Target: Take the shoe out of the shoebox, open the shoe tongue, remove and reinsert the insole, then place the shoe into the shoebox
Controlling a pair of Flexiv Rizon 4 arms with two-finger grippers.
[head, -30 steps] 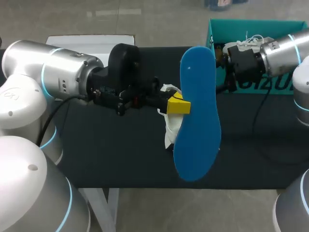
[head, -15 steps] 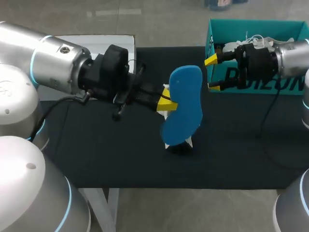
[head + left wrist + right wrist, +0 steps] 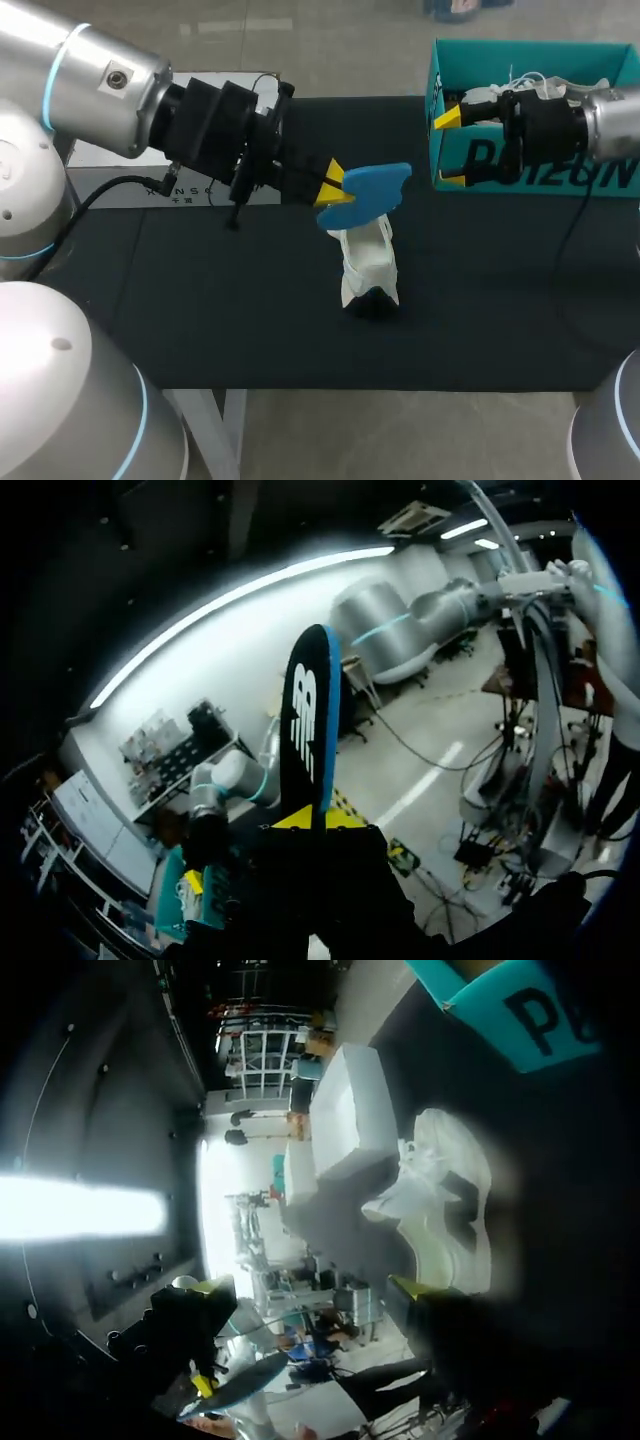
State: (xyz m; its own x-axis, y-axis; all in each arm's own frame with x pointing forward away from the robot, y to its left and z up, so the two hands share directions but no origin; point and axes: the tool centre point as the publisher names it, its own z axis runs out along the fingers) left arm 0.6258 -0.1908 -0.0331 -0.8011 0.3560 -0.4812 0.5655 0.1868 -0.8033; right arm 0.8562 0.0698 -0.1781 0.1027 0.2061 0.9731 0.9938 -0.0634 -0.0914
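The white shoe (image 3: 368, 265) sits near the middle of the dark table (image 3: 200, 320), out of the box. At its 12 o'clock my left claw (image 3: 333, 185) is clamped on the blue insole (image 3: 372, 187), held above the shoe. Farther off, at 2 o'clock from the shoe, my right claw (image 3: 450, 150) hangs with its fingers apart and nothing between them, just before the teal shoebox (image 3: 520, 48) at the table's far right.

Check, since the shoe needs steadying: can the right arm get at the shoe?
Probably yes: the right gripper is open and empty, nothing stands between it and the shoe; only the insole in the left gripper hangs above.
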